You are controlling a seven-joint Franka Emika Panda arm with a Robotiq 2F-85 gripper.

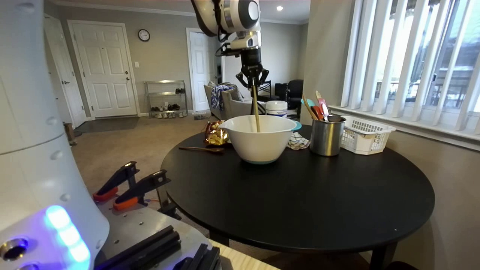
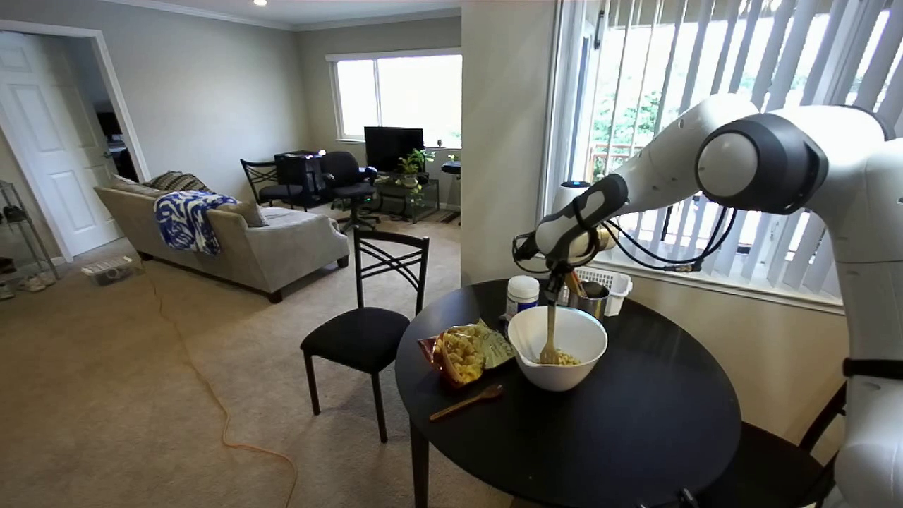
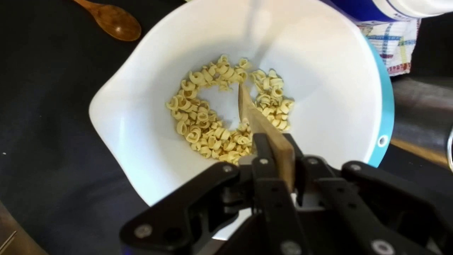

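while the arm (image 2: 663,161) reaches over the round black counter (image 1: 318,202), the pincer (image 3: 276,141) is pinching a wooden utensil (image 3: 262,120), one finger on each side of the shaft. utensil points down into the white bowl (image 1: 258,146), slightly tilted in both exterior views, wide end low among the pasta curls (image 3: 193,132); can't tell if it touches the bowl's bottom. pasta makes a rough ring in the wrist view, bare patch in the middle. bowl stands upright on the counter, pouring lip on one side, teal handle (image 3: 388,102) with a hole on the opposite side.

around it: brown wooden spoon (image 3: 118,24) lying flat on the counter, near the bowl, not touching. foil bag (image 1: 216,135) just beside the bowl, torn wide, yellow pieces showing inside in an exterior view. tub (image 2: 522,291), white lid, blue on the side, near the bowl. checked cloth (image 3: 396,47) flat by the teal handle, partly hidden by the tub in the wrist view. metal canister (image 1: 327,138) next to the cloth, several tools (image 1: 321,106) standing in it. white plastic basket (image 1: 369,139) just beside the canister, window side.

background: black chair (image 2: 367,339) near the counter; sofa (image 2: 275,240) with blue-and-white throw (image 2: 187,220), farther off.
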